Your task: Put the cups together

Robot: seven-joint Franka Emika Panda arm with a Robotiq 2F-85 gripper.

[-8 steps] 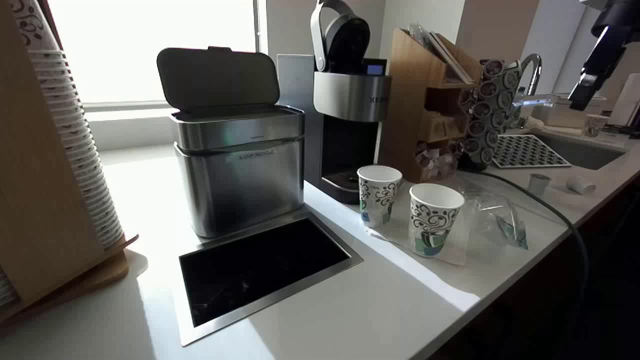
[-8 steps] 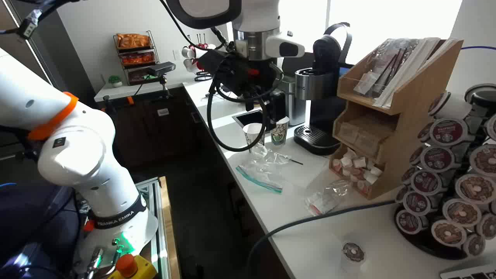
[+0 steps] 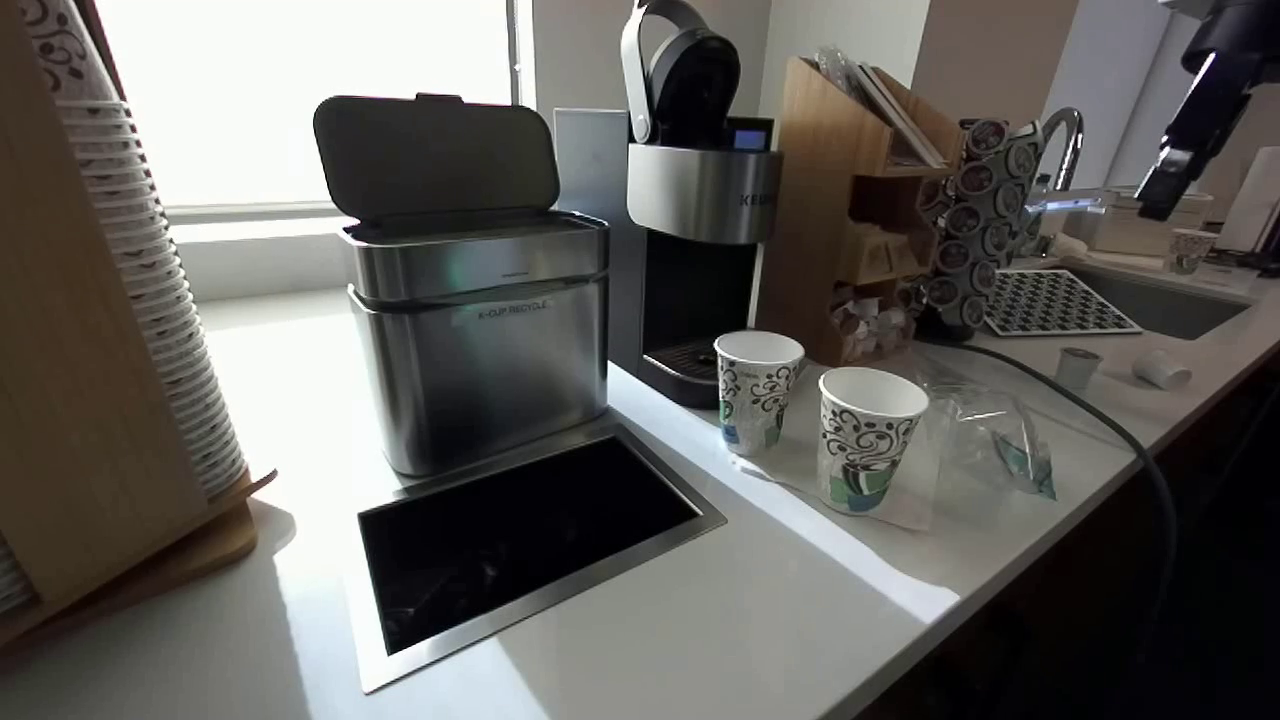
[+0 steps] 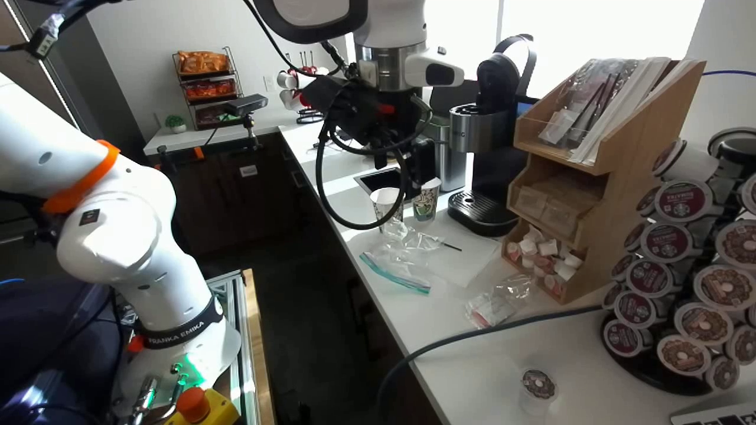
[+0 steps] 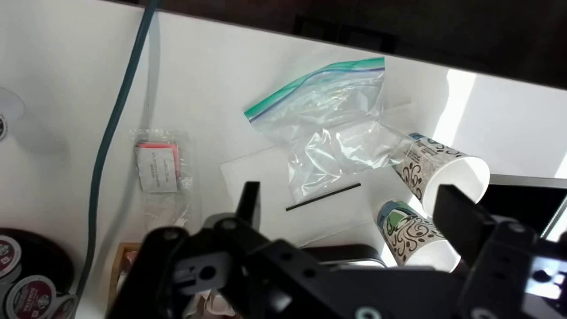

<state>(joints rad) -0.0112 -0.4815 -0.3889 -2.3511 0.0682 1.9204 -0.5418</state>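
Two white paper cups with dark green swirl patterns stand upright and apart on the counter, both uncovered. The cup by the coffee maker (image 3: 755, 400) also shows in an exterior view (image 4: 425, 205) and the wrist view (image 5: 409, 232). The cup nearer the counter edge (image 3: 865, 450) also shows in an exterior view (image 4: 384, 203), partly behind a cable, and in the wrist view (image 5: 416, 175). My gripper (image 5: 351, 195) is open, empty and held above the counter. In the wrist view its right finger overlaps part of both cups. Its fingers also show in an exterior view (image 3: 1170, 185).
A clear zip bag (image 5: 336, 106) lies against the edge-side cup. A black stick (image 5: 323, 197) lies on a white sheet. The coffee maker (image 4: 484, 215), a wooden organiser (image 4: 620, 195), a steel bin (image 3: 490, 370) and a counter opening (image 3: 540, 600) are nearby. A cable (image 4: 472, 336) crosses the counter.
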